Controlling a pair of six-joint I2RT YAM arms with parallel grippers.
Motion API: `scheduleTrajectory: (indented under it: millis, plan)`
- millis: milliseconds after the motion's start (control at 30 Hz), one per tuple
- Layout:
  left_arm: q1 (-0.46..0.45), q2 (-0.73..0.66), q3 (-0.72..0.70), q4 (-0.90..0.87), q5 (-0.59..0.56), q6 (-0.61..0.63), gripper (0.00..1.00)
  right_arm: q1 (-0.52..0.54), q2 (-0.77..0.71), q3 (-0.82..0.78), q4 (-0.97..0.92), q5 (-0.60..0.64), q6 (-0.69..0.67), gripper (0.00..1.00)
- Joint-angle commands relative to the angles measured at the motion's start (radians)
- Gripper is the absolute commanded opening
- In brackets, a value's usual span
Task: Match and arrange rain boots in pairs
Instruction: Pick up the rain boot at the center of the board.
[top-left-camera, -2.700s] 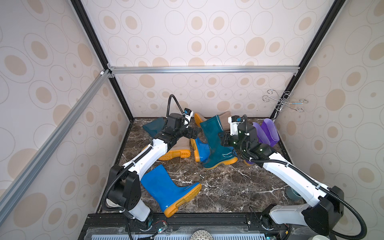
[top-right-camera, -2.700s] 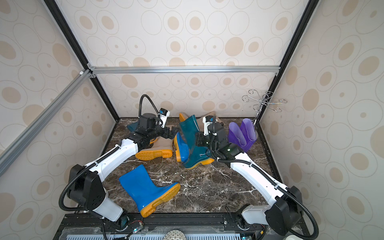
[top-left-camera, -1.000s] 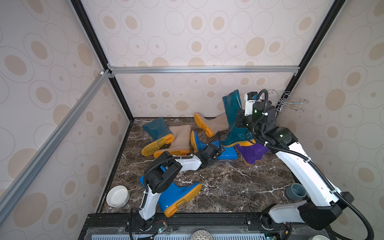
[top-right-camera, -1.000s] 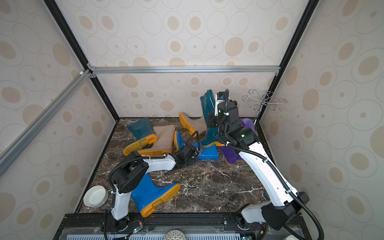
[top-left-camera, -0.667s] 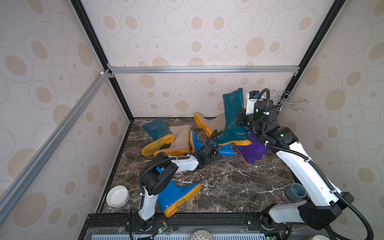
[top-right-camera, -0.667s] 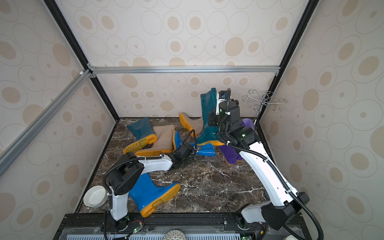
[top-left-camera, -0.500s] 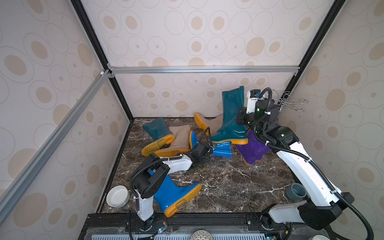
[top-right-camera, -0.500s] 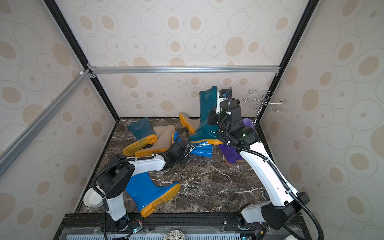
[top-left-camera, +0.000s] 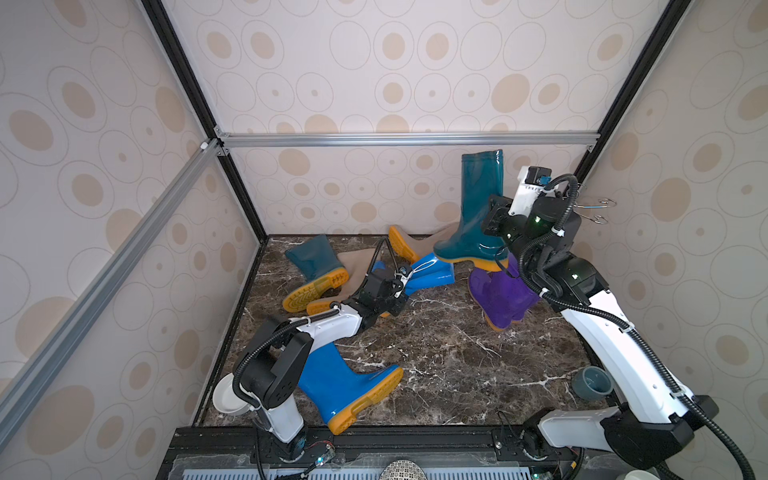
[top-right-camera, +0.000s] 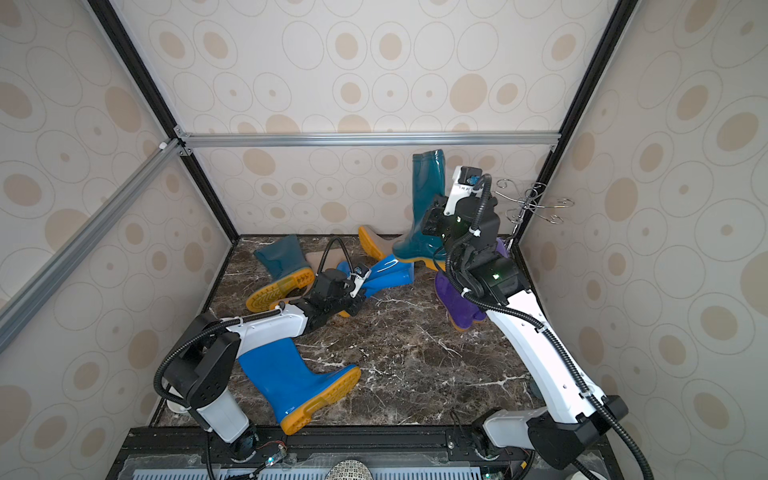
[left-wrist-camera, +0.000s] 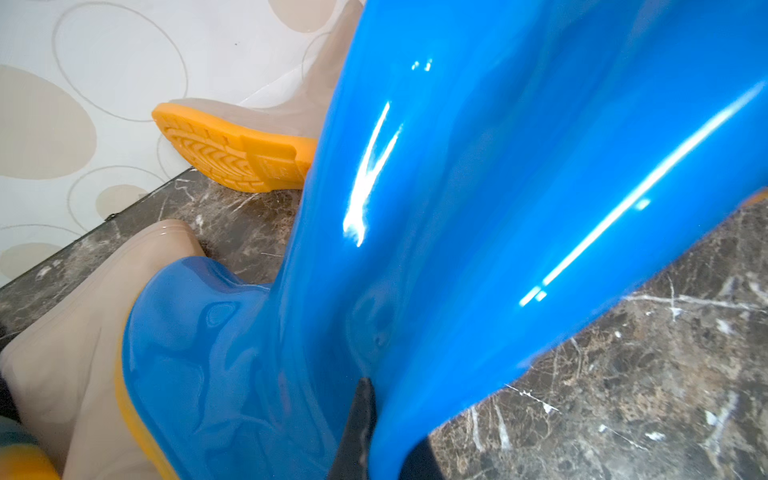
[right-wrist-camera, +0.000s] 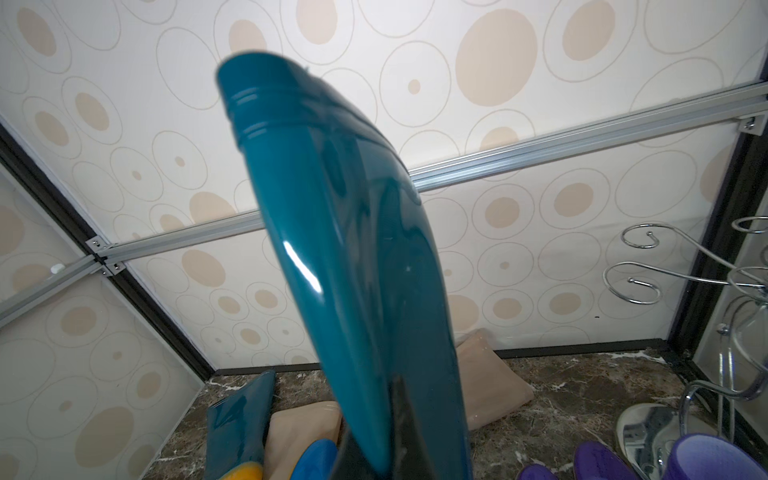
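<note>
My right gripper (top-left-camera: 496, 226) is shut on a dark teal rain boot (top-left-camera: 478, 208) and holds it upright in the air at the back right. In the right wrist view its fingers (right-wrist-camera: 399, 415) pinch the boot's shaft (right-wrist-camera: 353, 270). My left gripper (top-left-camera: 401, 282) is shut on a bright blue boot (top-left-camera: 432, 270) lying mid-floor, with one finger (left-wrist-camera: 359, 415) pressed into the glossy shaft (left-wrist-camera: 498, 208). A second blue boot (top-left-camera: 340, 382) lies front left. A second teal boot (top-left-camera: 311, 262) and two beige boots (top-left-camera: 353, 266) (top-left-camera: 415, 241) lie at the back. Two purple boots (top-left-camera: 503, 295) lie on the right.
A white bowl (top-left-camera: 226, 399) sits in the front left corner behind the left arm's base. A grey cup (top-left-camera: 592, 382) stands front right. A chrome wire rack (top-left-camera: 594, 208) juts out at the back right corner. Patterned walls close in three sides.
My left gripper has shut on the blue boot's shaft and swung left, dragging it along. My right gripper still holds the teal boot aloft, now higher and a little further right.
</note>
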Motion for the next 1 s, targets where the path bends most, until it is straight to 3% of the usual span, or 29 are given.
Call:
scheduleTrajectory:
  millis: [0, 300, 600, 767, 967]
  plan:
    - [0.052, -0.024, -0.012, -0.034, -0.047, -0.034, 0.0, -0.028, 0.013, 0.093, 0.151, -0.001, 0.028, 0.0]
    - [0.15, -0.144, 0.009, 0.0, 0.035, -0.196, 0.0, -0.049, 0.079, 0.138, 0.12, -0.028, -0.033, 0.0]
    - [0.243, -0.212, 0.025, 0.112, 0.155, -0.323, 0.0, -0.049, 0.121, 0.025, 0.198, -0.07, -0.016, 0.0]
    - [0.275, -0.217, 0.047, 0.078, 0.134, -0.288, 0.0, -0.05, 0.132, -0.042, 0.281, -0.045, 0.023, 0.0]
    - [0.359, -0.203, 0.086, 0.032, 0.17, -0.262, 0.0, -0.059, 0.164, -0.001, 0.29, -0.033, 0.012, 0.0]
